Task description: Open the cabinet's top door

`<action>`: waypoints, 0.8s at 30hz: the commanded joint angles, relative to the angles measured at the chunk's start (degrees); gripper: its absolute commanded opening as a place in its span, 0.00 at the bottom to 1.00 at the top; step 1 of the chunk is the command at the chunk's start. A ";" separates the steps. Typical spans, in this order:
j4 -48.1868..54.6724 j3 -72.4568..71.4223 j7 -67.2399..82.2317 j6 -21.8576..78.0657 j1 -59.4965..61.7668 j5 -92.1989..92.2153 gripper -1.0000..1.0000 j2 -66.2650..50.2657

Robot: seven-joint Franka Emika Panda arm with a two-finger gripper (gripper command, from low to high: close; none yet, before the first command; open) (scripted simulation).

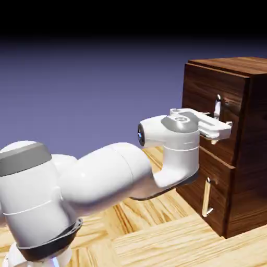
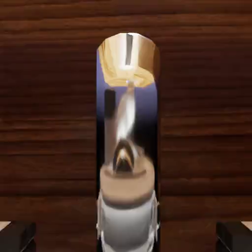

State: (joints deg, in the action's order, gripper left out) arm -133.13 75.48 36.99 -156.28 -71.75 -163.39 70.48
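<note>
The dark walnut cabinet point(image 1: 254, 151) stands at the exterior view's right. Its top door point(image 1: 204, 94) looks flush with the front and carries a vertical silver bar handle point(image 1: 218, 107). My gripper point(image 1: 219, 130) reaches level onto the lower part of that handle. In the hand view the mirror-like handle point(image 2: 127, 147) runs up the middle against the door's wood point(image 2: 49, 98). My gripper point(image 2: 126, 238) straddles it, and the dark fingertips point(image 2: 15, 237) sit far out at the bottom corners, with a gap to the bar on each side. The gripper stands open.
Below the top door sits the lower door point(image 1: 223, 177) with its shorter silver handle point(image 1: 207, 198). The cabinet rests on a light wooden table point(image 1: 156, 234). My white arm point(image 1: 104, 177) crosses the view from the lower left.
</note>
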 commanded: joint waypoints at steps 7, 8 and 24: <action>-6.94 -7.19 -17.44 5.35 10.31 -2.60 0.00 -12.76; -7.89 -8.76 -19.93 6.02 12.20 -2.60 0.00 -14.76; -13.19 -40.11 -52.21 6.49 45.11 -4.33 0.00 -36.36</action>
State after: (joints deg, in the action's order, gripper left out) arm -146.36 35.37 -15.19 -149.77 -26.66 -166.01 34.11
